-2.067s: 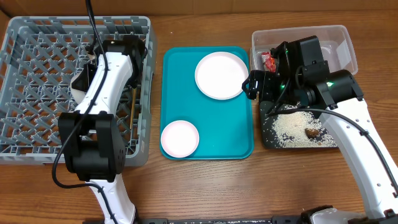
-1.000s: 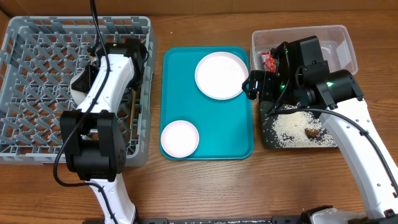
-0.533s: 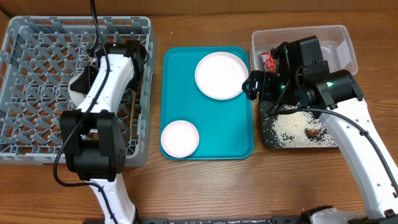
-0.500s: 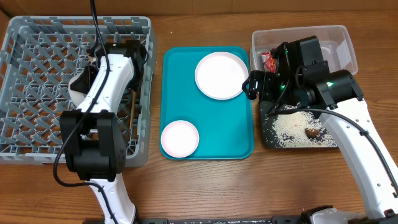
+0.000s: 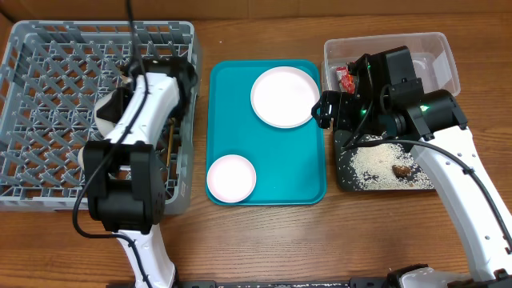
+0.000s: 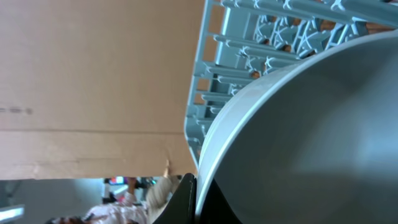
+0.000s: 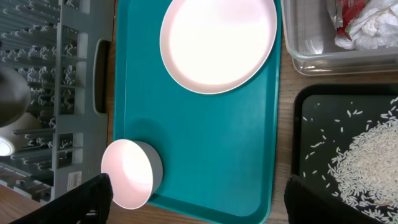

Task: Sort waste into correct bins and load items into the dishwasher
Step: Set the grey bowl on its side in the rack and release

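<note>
My left gripper is shut on the rim of the pale grey-green bowl. It holds the bowl on edge over the grey dish rack, where the bowl shows beside my left arm. My right gripper is open and empty above the right edge of the teal tray. On that tray lie the large pink plate and the smaller pink dish. Both also show in the right wrist view: the plate and the dish. The clear tub holds the red wrapper and white paper.
The black tray holds loose rice and a brown lump. Thin wooden chopsticks lie in the rack near its right wall. A small white object sits in the rack. Bare wood table lies in front.
My left arm has shifted slightly over the rack with the bowl still in its grip. The right arm, the tray and the bins have not moved.
</note>
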Controlling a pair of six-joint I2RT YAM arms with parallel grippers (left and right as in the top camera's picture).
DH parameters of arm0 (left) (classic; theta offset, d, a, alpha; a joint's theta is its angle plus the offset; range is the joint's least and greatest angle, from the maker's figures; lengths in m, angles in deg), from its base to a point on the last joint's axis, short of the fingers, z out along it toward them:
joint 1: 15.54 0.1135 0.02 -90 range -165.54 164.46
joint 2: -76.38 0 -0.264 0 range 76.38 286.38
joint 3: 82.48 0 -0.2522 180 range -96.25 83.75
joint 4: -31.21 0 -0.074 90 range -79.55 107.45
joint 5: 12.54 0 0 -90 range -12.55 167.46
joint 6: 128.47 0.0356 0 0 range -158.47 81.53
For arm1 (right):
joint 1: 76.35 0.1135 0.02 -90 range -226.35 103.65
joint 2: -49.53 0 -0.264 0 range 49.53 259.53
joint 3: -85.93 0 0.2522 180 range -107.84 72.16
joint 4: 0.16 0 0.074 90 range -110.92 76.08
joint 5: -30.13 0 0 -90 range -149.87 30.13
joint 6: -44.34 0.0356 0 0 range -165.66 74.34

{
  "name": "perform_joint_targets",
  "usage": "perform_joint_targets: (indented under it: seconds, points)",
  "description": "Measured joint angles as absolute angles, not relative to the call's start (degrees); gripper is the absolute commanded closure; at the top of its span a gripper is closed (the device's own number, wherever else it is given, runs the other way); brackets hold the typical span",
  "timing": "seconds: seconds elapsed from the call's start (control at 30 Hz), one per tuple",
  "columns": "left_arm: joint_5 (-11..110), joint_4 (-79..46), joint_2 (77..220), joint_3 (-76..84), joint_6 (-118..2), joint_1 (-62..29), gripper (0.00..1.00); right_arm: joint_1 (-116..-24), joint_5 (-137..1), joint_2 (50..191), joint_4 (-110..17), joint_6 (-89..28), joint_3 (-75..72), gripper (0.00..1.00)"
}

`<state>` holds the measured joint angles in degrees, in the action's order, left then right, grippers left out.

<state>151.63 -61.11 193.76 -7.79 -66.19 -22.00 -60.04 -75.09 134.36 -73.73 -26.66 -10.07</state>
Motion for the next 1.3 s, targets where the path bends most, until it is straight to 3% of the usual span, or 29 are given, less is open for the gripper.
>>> perform_joint_targets:
  seconds: [0.43,1.13,1.3]
  points:
    - [158.8,-64.8,193.8,-5.7,-66.6,-24.2,0.96,-60.0,-75.1,134.4,-73.8,-27.5,-10.1,0.11]
    - [158.5,-59.6,193.8,-5.2,-65.5,-22.4,0.96,-60.0,-75.1,134.4,-73.8,-27.5,-10.1,0.11]
    - [156.6,-57.9,193.8,-5.2,-65.1,-24.3,0.9,-60.0,-75.0,134.4,-73.8,-27.5,-10.1,0.11]
